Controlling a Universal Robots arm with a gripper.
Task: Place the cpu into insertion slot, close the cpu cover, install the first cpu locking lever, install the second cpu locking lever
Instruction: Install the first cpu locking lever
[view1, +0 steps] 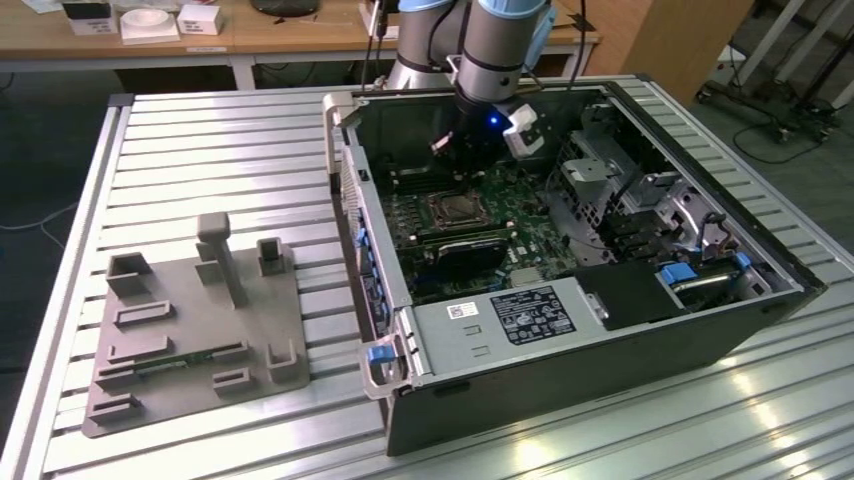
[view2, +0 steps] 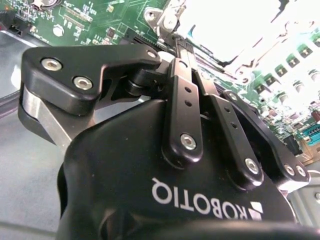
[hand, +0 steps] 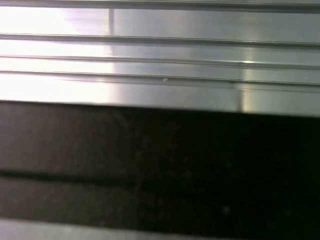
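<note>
Shows one gripper (view1: 465, 160) low inside one open computer case (view1: 561, 370), hanging over one green board (view1: 534, 200) near the socket. Shows that it stands shut, and that nothing is held. Finds one cover (view1: 435, 212) lying flat there, one tan cpu (view1: 458, 208) in its open centre. Counts one grey tray (view1: 200, 330) on the table (view1: 200, 130), well apart.

The ribbed surface (view1: 200, 130) looked like brushed, shiny metal; the grey fixture (view1: 187, 340) was matt plastic; the cpu cover (view1: 435, 210) was bare silvery metal.
</note>
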